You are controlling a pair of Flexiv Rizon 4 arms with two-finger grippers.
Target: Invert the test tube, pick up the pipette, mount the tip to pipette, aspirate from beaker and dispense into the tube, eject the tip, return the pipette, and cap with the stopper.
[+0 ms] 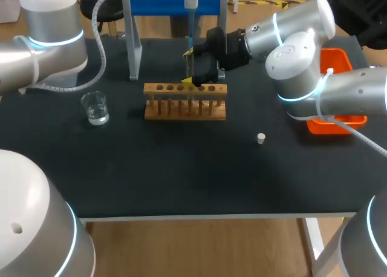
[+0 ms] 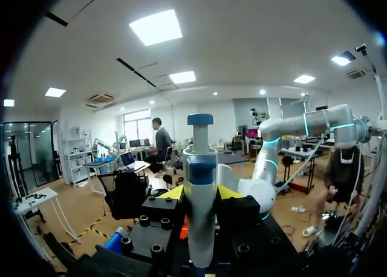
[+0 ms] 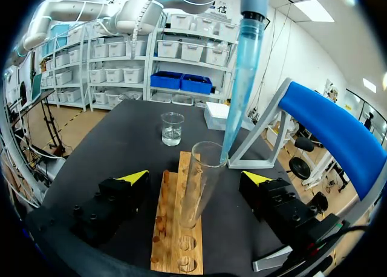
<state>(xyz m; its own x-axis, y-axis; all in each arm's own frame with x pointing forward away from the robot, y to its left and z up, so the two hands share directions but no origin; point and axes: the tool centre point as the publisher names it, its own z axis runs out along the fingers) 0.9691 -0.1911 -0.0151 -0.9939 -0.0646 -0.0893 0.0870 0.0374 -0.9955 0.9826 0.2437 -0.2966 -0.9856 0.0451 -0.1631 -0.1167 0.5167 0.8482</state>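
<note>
1. Left arm [image 1: 45, 44]: upper left of the head view, above the black table [image 1: 181, 174].
2. Beaker [image 1: 95, 107]: clear glass holding a little clear liquid. It stands left of centre, well apart from the rack. In the right wrist view it stands far ahead of the fingers, past the rack's end.
3. Left gripper [image 2: 201, 193]: left wrist view. The yellow tips are clamped on the pipette [image 2: 201, 168] from both sides. The pipette is white, upright, with a blue button on top.
4. Pipette stand [image 1: 175, 2]: blue bar on white legs, top centre of the head view.
5. Pipette tip [image 3: 242, 77]: translucent blue, pointing down. Its end sits at the mouth of the test tube [image 3: 196, 186].
6. Test tube: clear glass, mouth up, seated in a hole of the rack [image 1: 185, 100] and leaning a little. In the right wrist view it is between the right fingers, touching neither.
7. Rack: wooden, one row of holes, centre of the head view.
8. Right gripper [image 3: 196, 178]: jaws spread wide, one on each side of the rack. It is at the rack's top edge in the head view.
9. Stopper [image 1: 260, 138]: small and pale, lying on the table right of centre, apart from the rack.
10. Right arm [image 1: 296, 41]: upper right.
11. Orange tray [image 1: 337, 62]: far right, partly behind the right arm.
</note>
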